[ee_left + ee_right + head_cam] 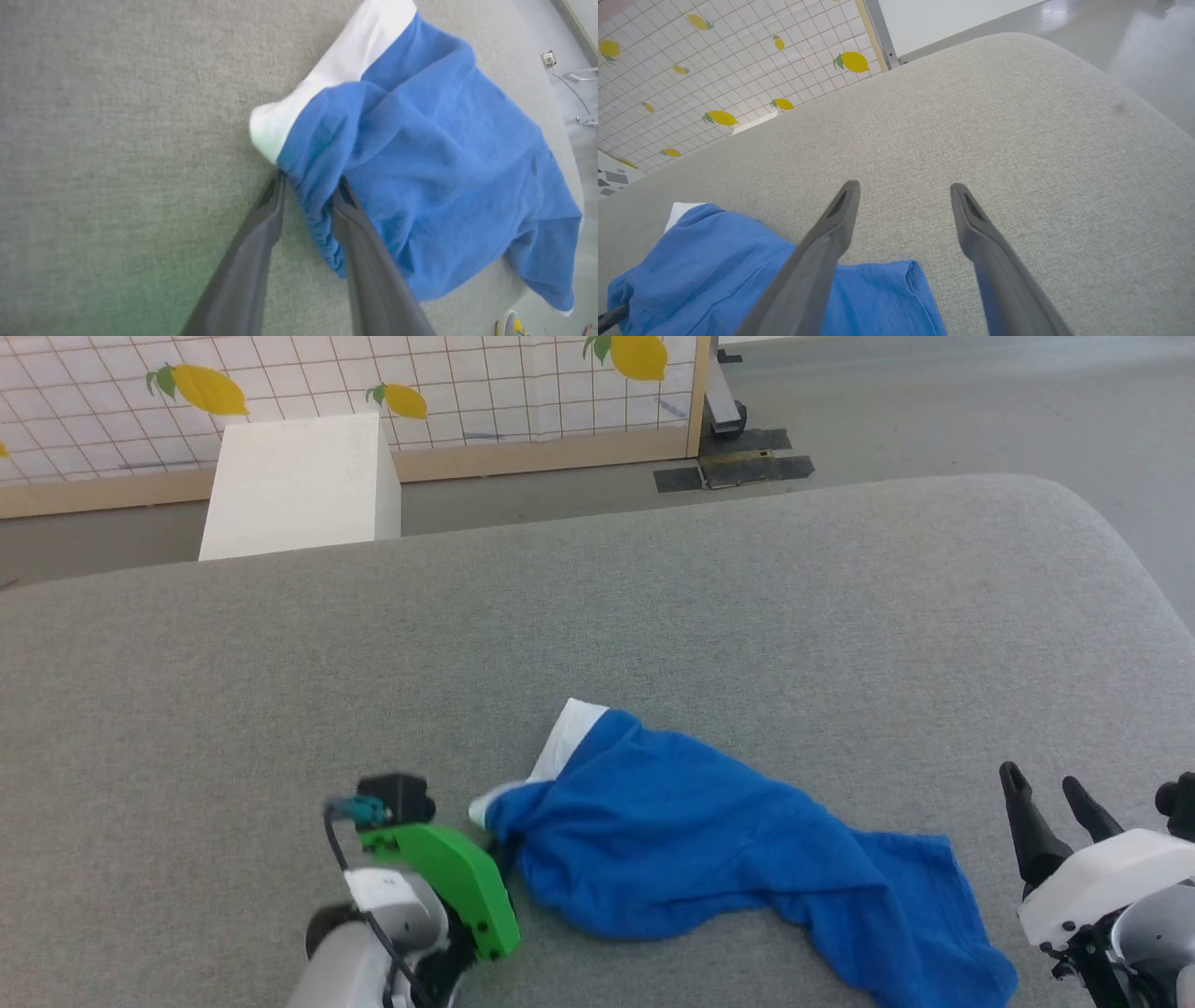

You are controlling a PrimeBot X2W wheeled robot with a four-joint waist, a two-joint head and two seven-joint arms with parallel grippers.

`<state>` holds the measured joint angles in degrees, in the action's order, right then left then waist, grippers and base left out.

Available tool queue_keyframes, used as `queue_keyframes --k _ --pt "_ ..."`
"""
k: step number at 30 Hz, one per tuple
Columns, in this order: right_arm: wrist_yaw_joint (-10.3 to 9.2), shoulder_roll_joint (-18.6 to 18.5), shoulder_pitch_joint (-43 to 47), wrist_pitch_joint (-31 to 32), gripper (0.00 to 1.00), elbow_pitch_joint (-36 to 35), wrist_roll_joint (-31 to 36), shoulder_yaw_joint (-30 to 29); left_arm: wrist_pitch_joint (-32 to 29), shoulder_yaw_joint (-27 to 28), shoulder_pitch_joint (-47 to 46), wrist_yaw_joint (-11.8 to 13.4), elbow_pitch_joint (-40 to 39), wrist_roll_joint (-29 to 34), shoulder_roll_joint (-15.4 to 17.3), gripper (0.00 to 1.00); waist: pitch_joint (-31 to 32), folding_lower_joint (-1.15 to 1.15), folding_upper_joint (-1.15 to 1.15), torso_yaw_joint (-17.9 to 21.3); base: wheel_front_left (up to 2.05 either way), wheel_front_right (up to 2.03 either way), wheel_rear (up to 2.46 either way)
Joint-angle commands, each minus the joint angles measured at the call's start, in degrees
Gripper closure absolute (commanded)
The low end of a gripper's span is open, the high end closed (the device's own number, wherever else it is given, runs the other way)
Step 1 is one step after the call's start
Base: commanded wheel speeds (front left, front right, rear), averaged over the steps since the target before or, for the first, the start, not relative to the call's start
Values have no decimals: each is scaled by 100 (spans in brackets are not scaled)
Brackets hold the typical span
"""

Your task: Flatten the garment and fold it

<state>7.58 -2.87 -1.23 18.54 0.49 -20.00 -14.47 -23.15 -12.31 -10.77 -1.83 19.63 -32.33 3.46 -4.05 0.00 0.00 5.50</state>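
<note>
**Left gripper pinches the shorts**

The left gripper (310, 182) has closed narrowly on a gathered blue fold of the shorts (672, 831). They lie crumpled on the grey fabric-covered bench (653, 616), spreading away to that gripper's right. The right gripper (903, 186) is spread wide and empty, with the shorts' edge under its left finger.

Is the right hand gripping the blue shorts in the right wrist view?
No. The right hand is open, its fingers spread apart with none of the shorts between them.
</note>
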Motion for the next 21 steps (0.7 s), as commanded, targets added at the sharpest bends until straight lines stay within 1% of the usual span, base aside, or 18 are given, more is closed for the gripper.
queue_keyframes --k 1,4,7,9,11,13,14,16,18,19,21 --pt "-9 0 -70 -75 0 50 -8 7 150 56 -242 -87 -28 -63 16 100 -19 0 0 -2 0 0 0" --pt "-9 0 -33 -107 0 147 213 -36 467 276 -617 -231 -241 -289 25 100 -11 0 0 -53 0 0 0" --pt "-9 0 -45 -118 0 205 286 -64 715 571 -981 -303 -712 -618 19 100 7 0 0 -107 0 0 0" --pt "-9 0 -69 -114 0 236 330 -76 766 826 -1102 -316 -1141 -971 8 100 27 0 0 -135 0 0 0" --pt "-9 0 -87 -116 0 262 371 -78 716 1037 -1040 -231 -1579 -1102 105 100 55 0 0 -161 0 0 0" --pt "-9 0 -97 -130 0 290 367 -92 595 1283 -764 -45 -1978 -1233 210 100 71 0 0 -197 0 0 0" --pt "-9 0 -96 -137 0 308 357 -91 530 1411 -527 102 -2152 -1191 323 100 76 0 0 -215 0 0 0" --pt "-9 0 -89 -158 0 336 324 -98 452 1712 -5 401 -2348 -1225 408 100 72 0 0 -264 0 0 0" --pt "-9 0 -78 -164 0 356 313 -94 415 1981 577 722 -2379 -1085 543 100 53 0 0 -324 0 0 0" --pt "-9 0 -75 -171 0 360 309 -100 421 2136 878 899 -2349 -1046 555 100 39 0 0 -365 0 0 0" --pt "-9 0 -72 -181 0 362 318 -114 410 2357 1362 1167 -2226 -1028 518 100 25 0 0 -443 0 0 0"
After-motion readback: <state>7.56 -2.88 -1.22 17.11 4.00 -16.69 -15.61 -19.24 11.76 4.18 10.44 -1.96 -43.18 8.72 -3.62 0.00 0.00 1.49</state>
